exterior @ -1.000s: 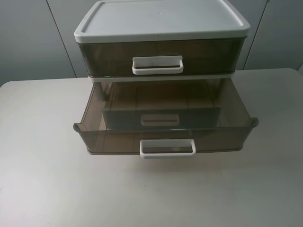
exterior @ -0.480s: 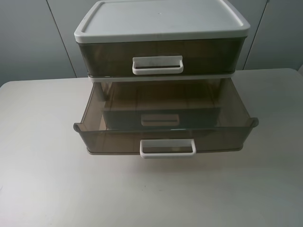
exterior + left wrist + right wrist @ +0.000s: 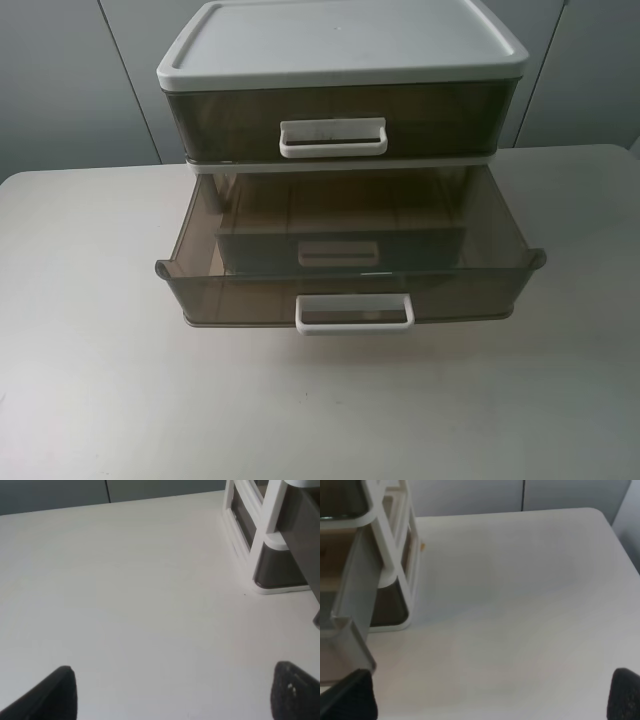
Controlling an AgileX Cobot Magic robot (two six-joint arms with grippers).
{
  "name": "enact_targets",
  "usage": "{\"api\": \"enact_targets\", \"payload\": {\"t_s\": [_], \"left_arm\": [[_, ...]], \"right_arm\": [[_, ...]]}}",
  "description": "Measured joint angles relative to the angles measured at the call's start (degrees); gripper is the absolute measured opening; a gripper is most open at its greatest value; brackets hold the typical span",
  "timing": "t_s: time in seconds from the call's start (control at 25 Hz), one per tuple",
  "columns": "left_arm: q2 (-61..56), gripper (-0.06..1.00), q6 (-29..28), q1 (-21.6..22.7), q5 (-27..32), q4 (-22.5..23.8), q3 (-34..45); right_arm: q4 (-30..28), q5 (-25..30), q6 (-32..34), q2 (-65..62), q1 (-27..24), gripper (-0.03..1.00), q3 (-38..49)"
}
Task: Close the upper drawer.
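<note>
The upper drawer (image 3: 430, 115), smoky brown with a white loop handle (image 3: 332, 138), sits pushed in flush under the white lid (image 3: 340, 35). The matching drawer below it (image 3: 240, 295) is pulled far out over the table, its handle (image 3: 354, 312) facing front. A third, lower handle (image 3: 338, 252) shows through its translucent wall. Neither gripper shows in the exterior view. My left gripper (image 3: 175, 695) is open and empty, well above the table beside the cabinet's left corner (image 3: 265, 540). My right gripper (image 3: 487, 697) is open and empty beside the pulled-out drawer's side wall (image 3: 350, 590).
The cabinet stands at the back middle of a pale table (image 3: 90, 350). The lowest brown drawer front shows in the wrist views (image 3: 277, 570) (image 3: 390, 607). Grey wall panels stand behind. The table's rounded back right corner (image 3: 600, 512) shows in the right wrist view.
</note>
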Motion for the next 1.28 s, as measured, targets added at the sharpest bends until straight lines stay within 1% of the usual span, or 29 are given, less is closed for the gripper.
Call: {"api": "enact_targets", "payload": {"t_s": [0.24,1.28], "left_arm": [[0.0,0.74,0.0,0.0,0.0,0.0,0.0],[0.0,0.74,0.0,0.0,0.0,0.0,0.0]], "right_arm": [[0.0,0.0,0.0,0.0,4.37,0.7,0.0],[0.21,0.0,0.47,0.0,4.82,0.7,0.0]]}}
